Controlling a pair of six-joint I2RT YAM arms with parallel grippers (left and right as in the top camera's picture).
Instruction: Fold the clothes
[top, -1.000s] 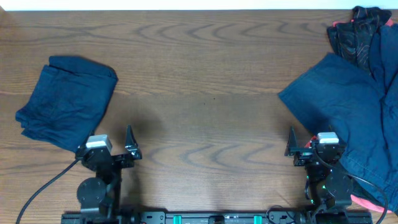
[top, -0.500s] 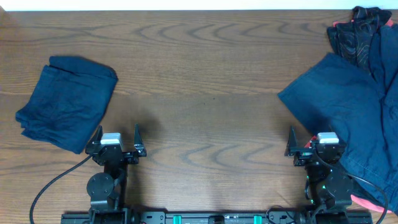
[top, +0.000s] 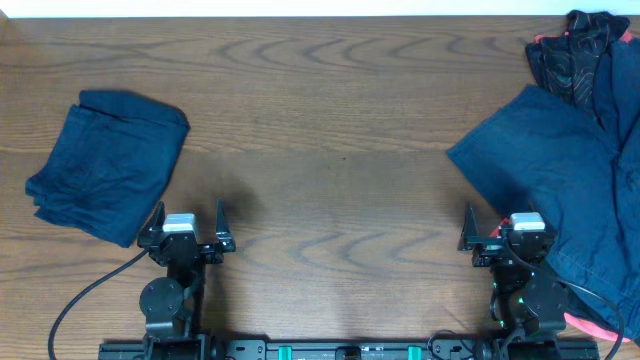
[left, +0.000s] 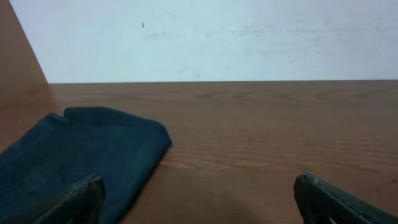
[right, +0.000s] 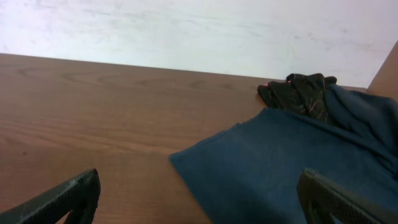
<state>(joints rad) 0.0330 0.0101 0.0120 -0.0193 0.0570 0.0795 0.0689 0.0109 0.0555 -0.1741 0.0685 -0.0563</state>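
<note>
Overhead view: a folded garment (top: 108, 165), dark navy, lies ahead of the left gripper (top: 188, 220) and to its outer side. It is a squarish bundle, close to the fingers but not touching them. It looks finished, and was probably set there to leave the middle of the table (top: 340, 120) as working space.

A spread garment (top: 560, 190), also navy, lies unfolded ahead of the right gripper (top: 510, 232) and to its outer side. One corner points inward toward the table's middle. Its near part runs down beside the right arm, just beside the gripper. Further ahead of that gripper, at the far corner, sits a crumpled black garment (top: 575, 50) with red trim, its edge meeting the navy cloth. These two seem to be the pile waiting to be folded.

Both grippers are held well above the table at its near edge, pointing toward the far side. Each has its jaws spread wide and holds nothing. The left wrist view shows the folded garment ahead between and left of the fingers. The right wrist view shows the spread garment ahead and to the right, with a pale wall (right: 186, 31) beyond. The right gripper seems best placed to reach the spread garment's inward corner.
</note>
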